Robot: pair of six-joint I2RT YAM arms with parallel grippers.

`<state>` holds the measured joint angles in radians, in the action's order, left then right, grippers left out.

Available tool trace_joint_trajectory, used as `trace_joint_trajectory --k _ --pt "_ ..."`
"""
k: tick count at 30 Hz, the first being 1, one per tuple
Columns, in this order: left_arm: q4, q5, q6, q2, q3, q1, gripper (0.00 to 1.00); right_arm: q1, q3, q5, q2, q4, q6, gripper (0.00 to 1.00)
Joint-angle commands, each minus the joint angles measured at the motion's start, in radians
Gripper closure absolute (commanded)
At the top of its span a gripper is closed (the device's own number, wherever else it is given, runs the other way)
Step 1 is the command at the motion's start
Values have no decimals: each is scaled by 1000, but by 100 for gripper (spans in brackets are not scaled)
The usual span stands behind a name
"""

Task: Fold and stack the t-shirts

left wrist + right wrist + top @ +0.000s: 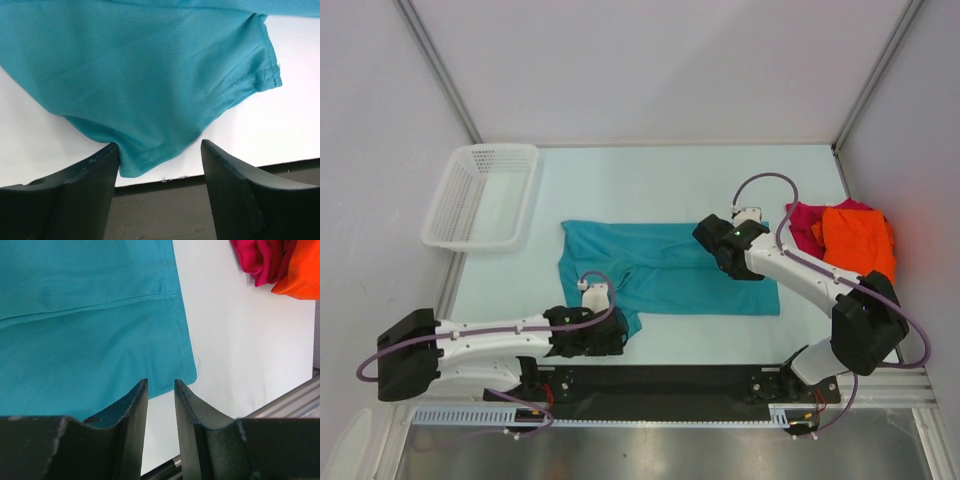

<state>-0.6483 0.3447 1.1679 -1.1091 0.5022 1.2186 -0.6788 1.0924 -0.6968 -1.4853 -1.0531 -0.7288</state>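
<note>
The left end effector (159,146) stands with its dark fingers (90,190) apart. A stitched corner of the soft teal-blue short-sleeved t-shirt (670,265) hangs down into the gap and touches the inner face of one finger, while the other finger is clear of the cloth, so nothing is clamped. This end effector sits low at the shirt's near left corner, close to the front edge of the pale counter (670,175). The right end effector (160,381) has its fingers drawn close, with only a narrow slit between them. Cloth shows beneath that slit, and one finger overlaps the teal fabric just beside a hemmed corner. It hangs over the right part of the same shirt. The teal shirt lies spread across the middle of the counter, partly folded, with a crease running along it. By the right edge a bright orange cloth t-shirt (858,240) lies bunched on a crumpled magenta-red t-shirt (805,222), apart from the teal one. A white plastic mesh basket (480,243) sits at the far left corner.
</note>
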Motion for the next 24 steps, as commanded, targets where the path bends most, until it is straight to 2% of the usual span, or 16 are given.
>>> trace_joint_trajectory --k 1,3,4,5,13,20,24 --pt "67 -16 -13 -70 -25 7 39 8 23 -44 46 -44 -7 67" --pt "84 -21 -20 -77 -24 7 62 8 20 -46 52 -50 -11 67" --pt "85 -23 -24 -75 -22 6 86 10 17 -47 56 -50 -11 67" --pt "87 -23 -25 -74 -24 5 100 10 15 -50 57 -51 -12 67" --pt "30 8 -43 -26 19 7 100 58 -11 -43 31 -15 8 67" --pt "-164 88 -74 44 195 -7 100 97 -55 -3 -23 48 34 66" --pt "-201 100 -129 71 274 -57 100 108 -69 9 -26 61 40 65"
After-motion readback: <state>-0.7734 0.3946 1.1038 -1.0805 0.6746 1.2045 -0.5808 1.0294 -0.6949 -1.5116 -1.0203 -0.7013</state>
